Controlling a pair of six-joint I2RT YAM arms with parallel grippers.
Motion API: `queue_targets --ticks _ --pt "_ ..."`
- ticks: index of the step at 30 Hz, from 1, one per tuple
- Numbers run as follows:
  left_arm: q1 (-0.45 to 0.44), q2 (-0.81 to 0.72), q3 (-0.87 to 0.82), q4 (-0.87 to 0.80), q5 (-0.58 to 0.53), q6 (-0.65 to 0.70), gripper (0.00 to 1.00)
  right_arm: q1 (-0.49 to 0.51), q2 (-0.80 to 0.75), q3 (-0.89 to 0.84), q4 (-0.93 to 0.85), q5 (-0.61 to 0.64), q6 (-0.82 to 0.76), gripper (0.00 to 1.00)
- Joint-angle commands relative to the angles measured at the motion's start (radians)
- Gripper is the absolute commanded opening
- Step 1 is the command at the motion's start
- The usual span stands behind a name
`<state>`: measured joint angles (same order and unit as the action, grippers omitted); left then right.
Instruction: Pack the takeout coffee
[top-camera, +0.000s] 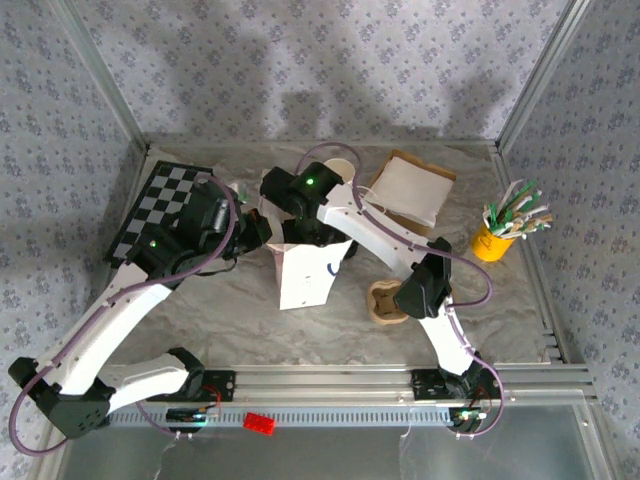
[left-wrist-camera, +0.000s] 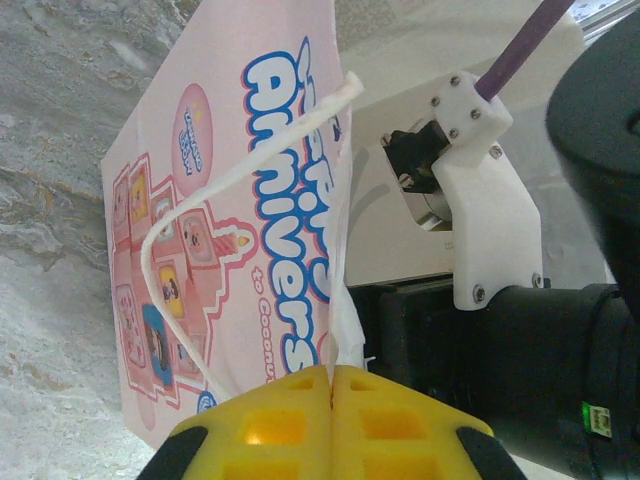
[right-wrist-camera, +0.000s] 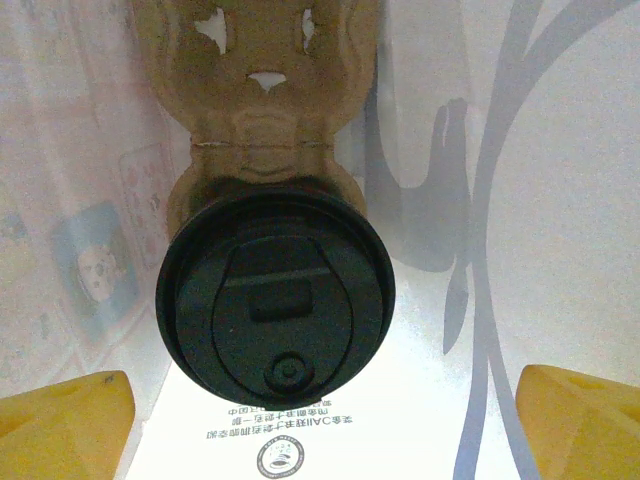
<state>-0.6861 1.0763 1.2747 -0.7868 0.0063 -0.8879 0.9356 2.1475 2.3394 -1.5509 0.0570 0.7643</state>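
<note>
A white paper bag (top-camera: 303, 272) with pink and blue print (left-wrist-camera: 230, 200) stands in the middle of the table. My left gripper (left-wrist-camera: 333, 378) is shut on the bag's top edge, its yellow fingers pinching the paper beside the twine handle (left-wrist-camera: 165, 235). My right gripper (right-wrist-camera: 320, 435) reaches down into the bag's mouth (top-camera: 300, 228) and is open, its yellow fingertips (right-wrist-camera: 60, 425) wide apart and touching nothing. Below it, inside the bag, a coffee cup with a black lid (right-wrist-camera: 275, 295) sits in a brown cardboard carrier (right-wrist-camera: 262, 75).
A second cardboard carrier (top-camera: 385, 303) lies right of the bag. A flat brown and white bag (top-camera: 412, 188) lies at the back. A yellow cup of utensils (top-camera: 493, 240) stands at the right, a checkered board (top-camera: 160, 205) at the left.
</note>
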Motion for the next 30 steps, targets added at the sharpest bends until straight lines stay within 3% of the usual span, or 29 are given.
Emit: queue_targets --ticks 1,10,13,30 --pt "0.001 0.022 0.012 -0.005 0.031 0.001 0.09 0.03 0.007 0.052 0.026 -0.033 0.023 1.0" --pt "0.001 0.001 0.026 -0.004 0.075 -0.016 0.19 0.042 0.028 0.052 0.024 -0.019 0.039 1.0" --pt "-0.001 0.001 0.013 -0.011 0.081 -0.016 0.11 0.039 0.028 0.059 0.017 -0.014 0.038 1.0" --pt "-0.004 0.022 0.003 -0.059 0.07 0.014 0.0 0.017 0.062 0.124 0.01 0.011 0.063 1.0"
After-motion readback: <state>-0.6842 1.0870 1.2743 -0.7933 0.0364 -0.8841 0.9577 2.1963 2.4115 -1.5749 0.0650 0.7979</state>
